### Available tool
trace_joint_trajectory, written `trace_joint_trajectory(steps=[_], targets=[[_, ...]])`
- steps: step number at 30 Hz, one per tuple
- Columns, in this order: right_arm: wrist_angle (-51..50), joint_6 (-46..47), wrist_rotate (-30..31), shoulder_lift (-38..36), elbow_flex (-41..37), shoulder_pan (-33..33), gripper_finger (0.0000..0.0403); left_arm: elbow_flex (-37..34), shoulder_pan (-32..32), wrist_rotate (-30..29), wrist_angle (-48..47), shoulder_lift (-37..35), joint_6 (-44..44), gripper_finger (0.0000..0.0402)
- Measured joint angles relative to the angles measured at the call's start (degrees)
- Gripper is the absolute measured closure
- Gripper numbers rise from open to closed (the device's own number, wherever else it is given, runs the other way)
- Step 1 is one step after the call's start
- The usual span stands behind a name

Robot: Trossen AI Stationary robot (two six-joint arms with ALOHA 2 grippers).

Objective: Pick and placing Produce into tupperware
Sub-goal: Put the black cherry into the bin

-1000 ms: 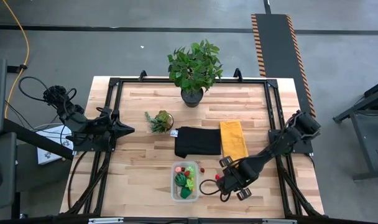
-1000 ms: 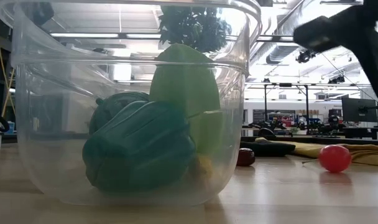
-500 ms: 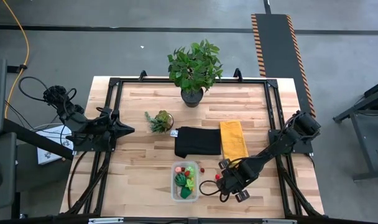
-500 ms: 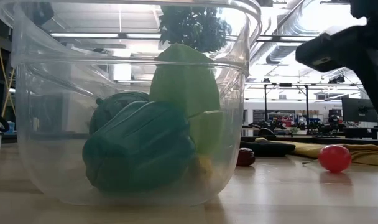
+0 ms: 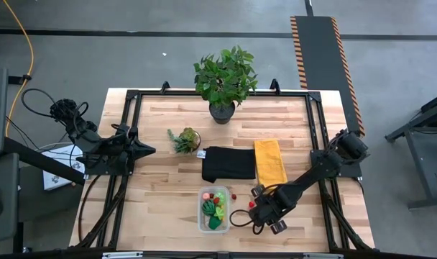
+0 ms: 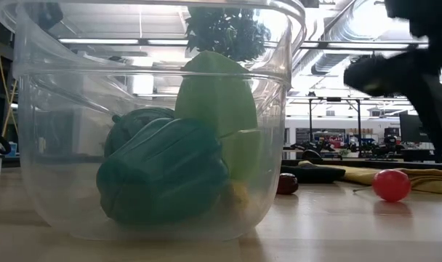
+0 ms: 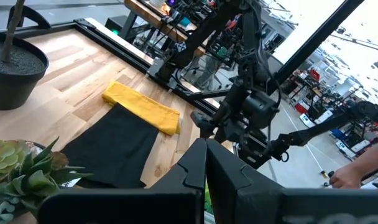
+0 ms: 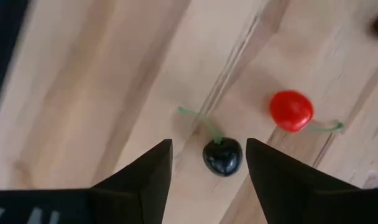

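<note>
Bare wood around dark cherry [image 8: 222,156] between spread right tool [image 8: 207,163] fingers; red cherry [image 8: 291,111] near.

I'm looking at a pale wooden table [image 5: 161,187] with a black frame [image 5: 129,101]. Sitting on it: a leafy potted plant [image 5: 224,80], a small succulent [image 5: 185,139], a folded black cloth [image 5: 228,163] touching a yellow cloth [image 5: 269,161], the clear tupperware [image 5: 213,209], and just beside it a red cherry [image 8: 291,111] and a dark cherry [image 8: 222,156].

No legible text, label, brand, number or sign found in any view; the small white tag beside the black cloth [image 5: 228,163] is too small to read
</note>
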Motion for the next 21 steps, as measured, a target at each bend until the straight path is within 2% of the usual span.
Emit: trace_joint_trajectory(steps=[21], targets=[[-1.98, -0.24, 2.84, 3.04, 0.00, -0.08, 0.0206, 0.02, 0.02, 0.20, -0.36, -0.01, -0.01, 0.0401]])
